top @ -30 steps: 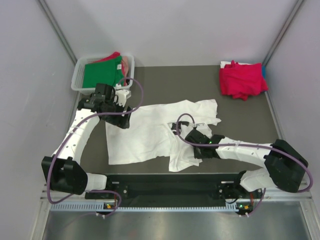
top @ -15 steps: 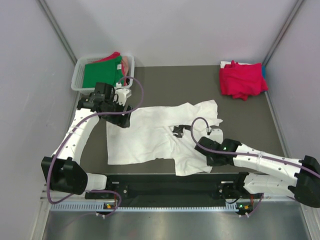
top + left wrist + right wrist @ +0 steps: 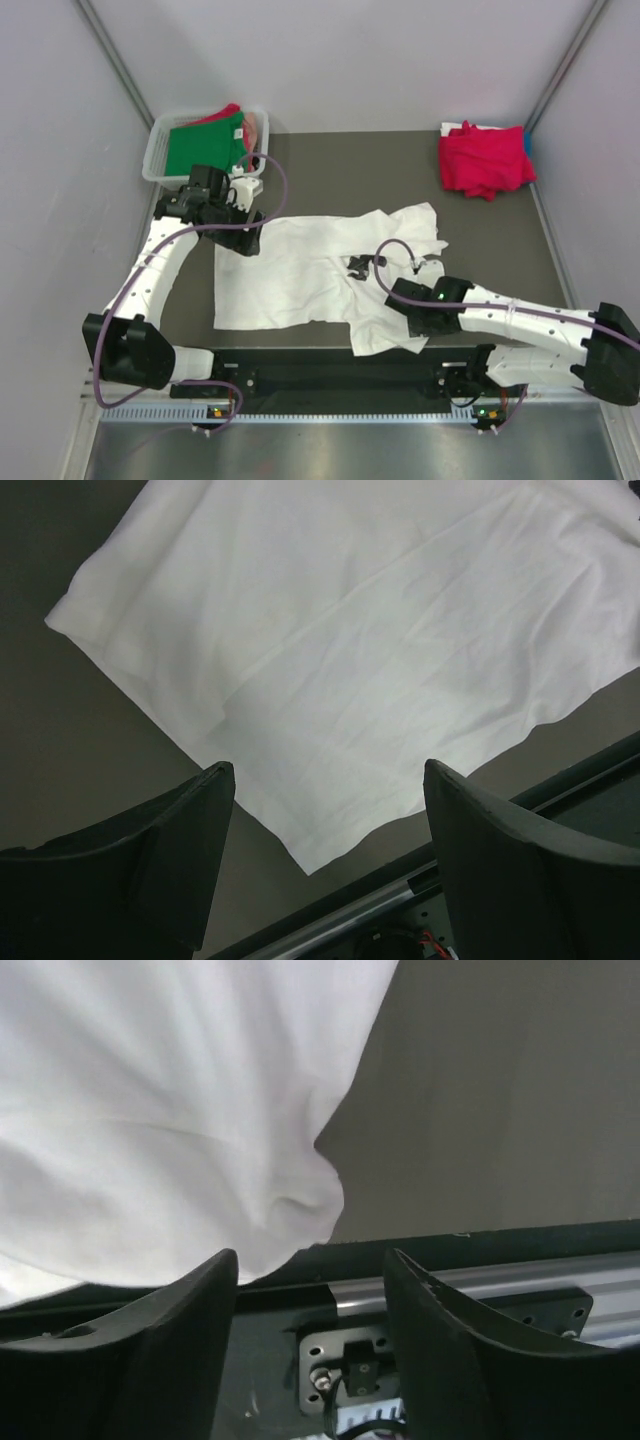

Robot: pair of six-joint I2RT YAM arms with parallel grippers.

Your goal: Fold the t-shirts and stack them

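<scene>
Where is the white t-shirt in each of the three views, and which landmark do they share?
Top external: white t-shirt spread flat at the centre of the picture.
Left wrist: the t-shirt fills the upper part, one corner pointing down.
Right wrist: the t-shirt is upper left, its bunched edge reaching the rail.
Shared landmark: black rail just beyond the shirt's near edge.

The t-shirt (image 3: pixel 290 270) is plain white with a small black mark; the far pile (image 3: pixel 483 160) is red; the binned shirt (image 3: pixel 205 148) is green; the table (image 3: pixel 350 170) is dark grey.

Wrinkled white cloth shirt (image 3: pixel 290 270), seemingly matt table (image 3: pixel 350 170)
</scene>
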